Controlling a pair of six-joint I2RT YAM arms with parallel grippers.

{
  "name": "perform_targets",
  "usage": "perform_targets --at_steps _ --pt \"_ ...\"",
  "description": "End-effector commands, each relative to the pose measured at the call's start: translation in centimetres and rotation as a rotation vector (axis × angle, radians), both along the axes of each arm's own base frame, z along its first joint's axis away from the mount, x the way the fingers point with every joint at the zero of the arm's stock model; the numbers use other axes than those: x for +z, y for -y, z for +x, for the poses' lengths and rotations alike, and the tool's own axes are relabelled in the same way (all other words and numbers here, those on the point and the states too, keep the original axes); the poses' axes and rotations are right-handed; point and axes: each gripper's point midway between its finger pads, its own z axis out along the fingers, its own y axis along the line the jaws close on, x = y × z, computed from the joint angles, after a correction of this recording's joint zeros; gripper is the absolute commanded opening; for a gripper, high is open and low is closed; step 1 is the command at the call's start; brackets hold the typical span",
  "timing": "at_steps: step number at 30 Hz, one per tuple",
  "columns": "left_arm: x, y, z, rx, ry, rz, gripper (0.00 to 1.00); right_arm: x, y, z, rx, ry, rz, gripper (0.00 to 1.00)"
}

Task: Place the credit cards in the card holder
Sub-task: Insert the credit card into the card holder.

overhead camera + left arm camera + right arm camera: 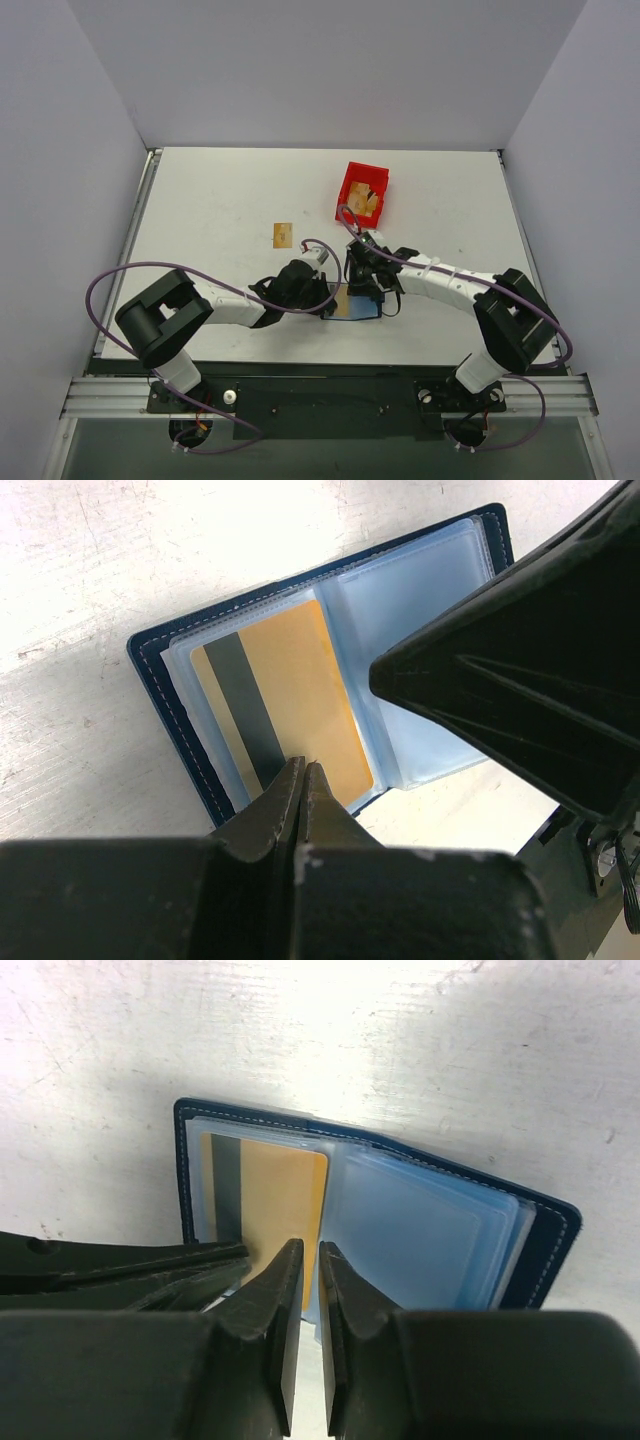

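Note:
The card holder point(356, 306) point(300, 670) point(450, 1230) lies open on the table, navy outside with clear blue sleeves inside. A tan-gold credit card point(285, 700) point(270, 1195) with a dark stripe sits in its left sleeve. My left gripper point(322, 298) point(303, 767) is shut, its tips touching that card's near edge. My right gripper point(364, 288) point(310, 1252) hovers at the card's right edge by the fold; its jaws stand a narrow slit apart with nothing seen between them. A second credit card point(283, 235) lies flat on the table to the far left.
A red plastic bin point(350, 185) stands behind the arms, with something tan inside. The two grippers sit very close together over the holder. The right gripper's finger point(520, 680) fills the right side of the left wrist view.

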Motion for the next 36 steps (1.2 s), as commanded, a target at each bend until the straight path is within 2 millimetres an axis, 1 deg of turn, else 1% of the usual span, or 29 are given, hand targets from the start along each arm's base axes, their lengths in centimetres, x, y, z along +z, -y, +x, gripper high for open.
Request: perform_targets --at_steps 1,6,12,15,19,25,26,33,36 --pt "-2.9 -1.9 -1.8 -0.014 -0.072 0.105 0.0 0.2 -0.8 0.2 -0.002 0.018 0.057 0.07" --pt "-2.8 -1.9 -1.8 -0.014 -0.071 0.104 0.0 -1.3 -1.1 0.2 -0.017 -0.033 0.075 0.03" --pt "-2.5 -1.9 -1.7 -0.008 -0.064 0.102 0.0 -3.1 0.2 -0.2 -0.071 -0.083 0.04 0.02" --pt "-2.5 -2.0 -1.7 -0.007 -0.063 0.103 0.0 -3.7 1.3 -0.5 -0.091 -0.099 -0.014 0.01" --pt "-2.4 -2.0 -1.7 -0.004 -0.061 0.104 0.0 -3.6 2.3 -0.6 -0.112 -0.094 -0.053 0.01" --pt "-2.4 -2.0 -1.6 -0.004 -0.061 0.104 0.0 -3.3 2.8 -0.8 -0.115 -0.093 -0.08 0.0" --pt "-2.4 -2.0 -1.6 -0.003 -0.063 0.107 0.0 -3.4 3.5 -0.6 -0.129 -0.083 -0.111 0.0" --pt "-2.4 -2.1 -1.6 -0.001 -0.063 0.107 0.0 -2.9 4.2 -0.5 -0.135 -0.07 -0.156 0.0" --pt "-2.4 -2.1 -1.6 0.0 -0.061 0.106 0.0 -2.9 4.6 -0.7 -0.132 -0.073 -0.186 0.0"
